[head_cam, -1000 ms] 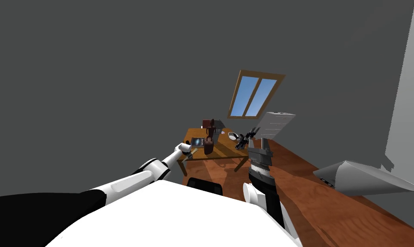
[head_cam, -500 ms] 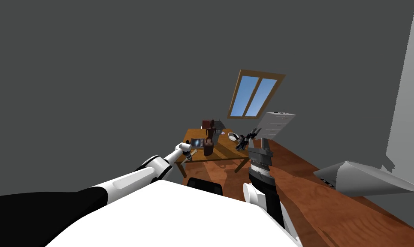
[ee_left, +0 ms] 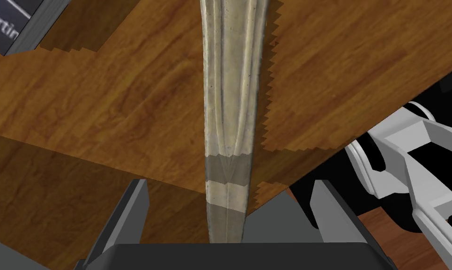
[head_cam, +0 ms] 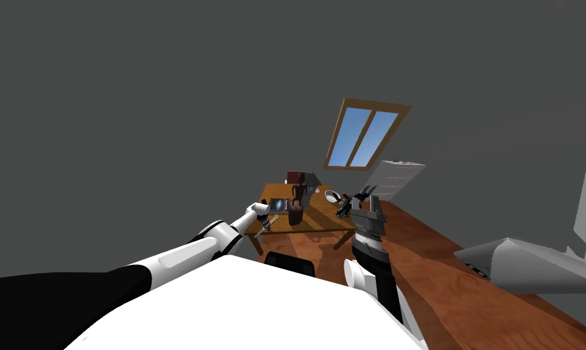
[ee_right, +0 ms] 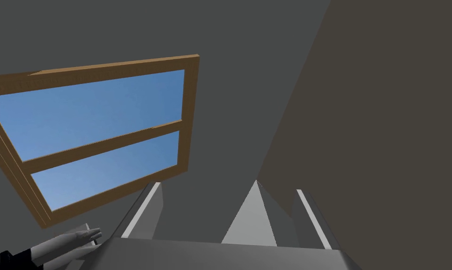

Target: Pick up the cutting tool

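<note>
The cutting tool is a long pale beige knife (ee_left: 227, 93). It runs straight out from my left gripper (ee_left: 229, 183) over the near edge of the wooden table (ee_left: 126, 93), its butt end past the edge. The left fingers (ee_left: 136, 206) stand wide on either side of it and do not press its sides, so the gripper is open. From the head view the knife (head_cam: 266, 226) is a light sliver just beyond my left gripper (head_cam: 263, 217), at the table's near left corner. My right gripper (head_cam: 365, 195) is raised by the table's right end, open (ee_right: 227, 187) with nothing in it.
On the table (head_cam: 322, 222) stand a dark brown figure (head_cam: 296, 206), a flat dark book (head_cam: 279, 203), a white bowl (head_cam: 331, 195) and a black object (head_cam: 345, 206). A white cabinet (head_cam: 395, 179) stands behind; a grey cone-shaped thing (head_cam: 528, 264) lies right. A dark seat (head_cam: 290, 260) is close in front.
The whole head view has shifted, with window and table sliding a little right and down: my own move. The knife now sits slightly lower by the left hand. The right arm keeps its pose.
</note>
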